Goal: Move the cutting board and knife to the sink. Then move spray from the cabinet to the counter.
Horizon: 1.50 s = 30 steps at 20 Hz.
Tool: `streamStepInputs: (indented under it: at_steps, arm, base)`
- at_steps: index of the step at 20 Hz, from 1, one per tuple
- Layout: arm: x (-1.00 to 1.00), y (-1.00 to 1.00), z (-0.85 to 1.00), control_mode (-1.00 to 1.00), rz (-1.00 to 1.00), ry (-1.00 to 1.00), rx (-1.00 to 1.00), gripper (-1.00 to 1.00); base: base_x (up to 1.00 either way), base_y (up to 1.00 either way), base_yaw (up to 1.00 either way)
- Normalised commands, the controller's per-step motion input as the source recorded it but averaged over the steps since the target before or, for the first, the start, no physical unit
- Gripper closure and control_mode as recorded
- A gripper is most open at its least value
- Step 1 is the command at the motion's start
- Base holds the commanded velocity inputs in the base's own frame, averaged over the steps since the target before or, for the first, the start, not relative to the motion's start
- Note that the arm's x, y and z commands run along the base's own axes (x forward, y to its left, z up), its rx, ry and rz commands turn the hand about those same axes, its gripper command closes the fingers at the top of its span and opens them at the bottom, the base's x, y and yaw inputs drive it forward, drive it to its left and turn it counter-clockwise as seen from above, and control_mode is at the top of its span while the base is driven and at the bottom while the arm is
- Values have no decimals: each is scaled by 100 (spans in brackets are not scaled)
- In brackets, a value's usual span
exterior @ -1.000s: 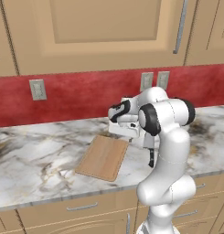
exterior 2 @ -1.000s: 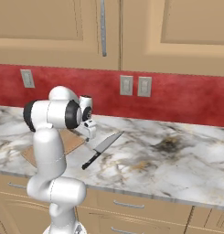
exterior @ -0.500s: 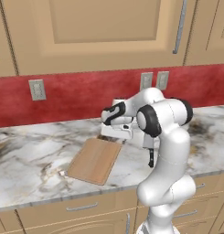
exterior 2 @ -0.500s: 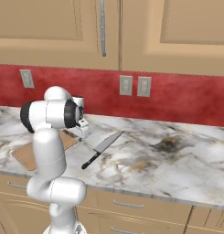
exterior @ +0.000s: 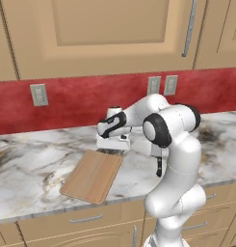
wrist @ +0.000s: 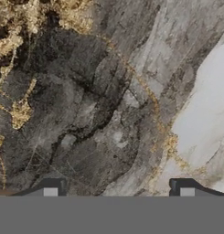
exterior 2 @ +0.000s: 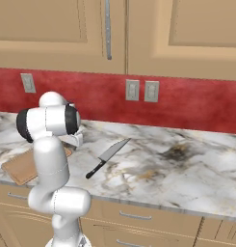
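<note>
The gripper (exterior: 111,148), jaws apart and empty, hangs at the cutting board's (exterior: 93,175) far end; the board's length runs toward the counter (exterior: 32,164) edge.

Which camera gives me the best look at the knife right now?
The right base view: the knife lies whole and unobstructed on the counter, blade toward the wall. In the left base view the arm covers all but its dark handle and the part of the blade next to it.

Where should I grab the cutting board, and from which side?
Take the cutting board by its far short edge, coming straight down with the gripper there. It lies flat on the counter, so only a thin edge offers purchase; the near corner sits at the counter's front edge, another option.
</note>
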Motion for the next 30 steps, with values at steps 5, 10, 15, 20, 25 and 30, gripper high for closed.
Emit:
streamStepInputs:
  at_steps: [5,10,15,20,25,30]
  arm:
    - [-8,24,-2,-100,2,-3,0,-100]
    - [-49,38,-2,-100,15,-6,0,-100]
    - [-64,42,0,-100,14,-3,0,-100]
    - [-61,38,-1,-100,12,-2,0,-100]
    - [-31,19,-1,-100,6,-4,0,-100]
    - [22,0,-1,-100,-1,-10,0,-100]
  base:
    - [0,0,0]
    - [0,0,0]
    - [0,0,0]
    - [0,0,0]
    - [0,0,0]
    - [0,0,0]
